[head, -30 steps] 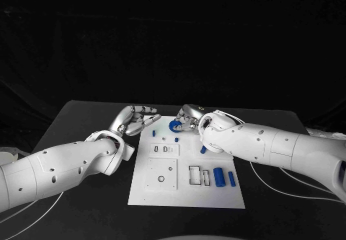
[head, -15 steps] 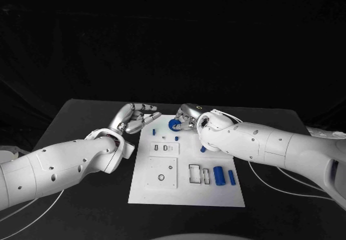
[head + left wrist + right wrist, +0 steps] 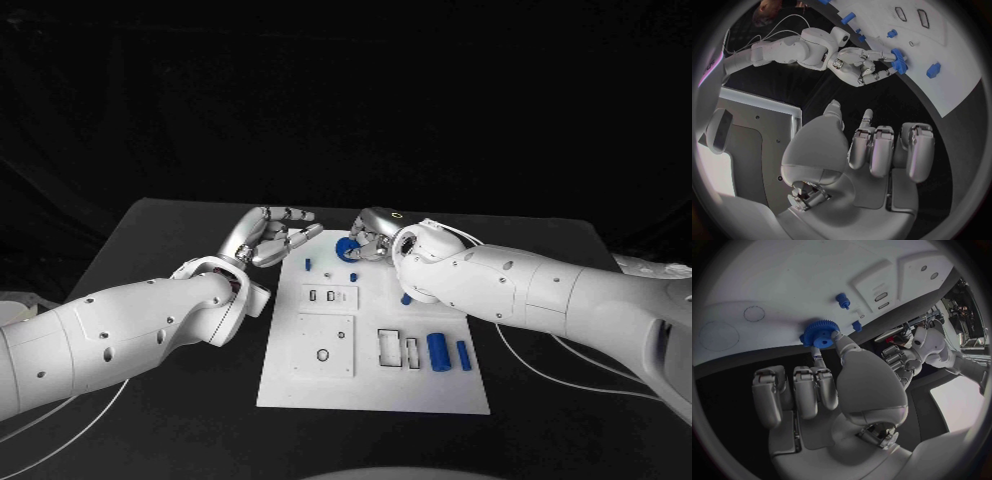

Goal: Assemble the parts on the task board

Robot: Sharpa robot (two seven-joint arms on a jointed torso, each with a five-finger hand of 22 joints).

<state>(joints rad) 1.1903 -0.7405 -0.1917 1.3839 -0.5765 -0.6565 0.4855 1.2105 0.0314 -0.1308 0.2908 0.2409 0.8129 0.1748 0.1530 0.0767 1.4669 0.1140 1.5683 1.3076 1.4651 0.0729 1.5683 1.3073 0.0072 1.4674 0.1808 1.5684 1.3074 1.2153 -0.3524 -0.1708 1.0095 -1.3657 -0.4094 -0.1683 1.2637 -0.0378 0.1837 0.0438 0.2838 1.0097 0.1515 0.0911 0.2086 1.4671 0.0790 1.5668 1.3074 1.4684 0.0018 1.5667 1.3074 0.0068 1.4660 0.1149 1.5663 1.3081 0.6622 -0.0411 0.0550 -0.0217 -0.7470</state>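
Observation:
The white task board [image 3: 372, 385] lies in the middle of the black table. My right hand [image 3: 375, 236] hovers over its far end and pinches a blue gear [image 3: 348, 249] between thumb and a finger. In the right wrist view the gear [image 3: 819, 334] sits just above the board [image 3: 786, 280], beside a small blue peg [image 3: 842, 300]. My left hand [image 3: 270, 236] is off the board's far left corner, fingers loosely apart and holding nothing. From the left wrist view the right hand [image 3: 856, 65] shows with the gear [image 3: 899, 60].
Two blue cylinders [image 3: 437, 353] [image 3: 463, 356] lie by the rectangular slots at the board's right. Small blue pieces [image 3: 407, 298] [image 3: 307, 265] [image 3: 352, 277] stand further up the board. White cables [image 3: 555, 375] trail across the table on the right.
The right hand has edged slightly toward the board's far end with the gear in it. The left hand has barely moved.

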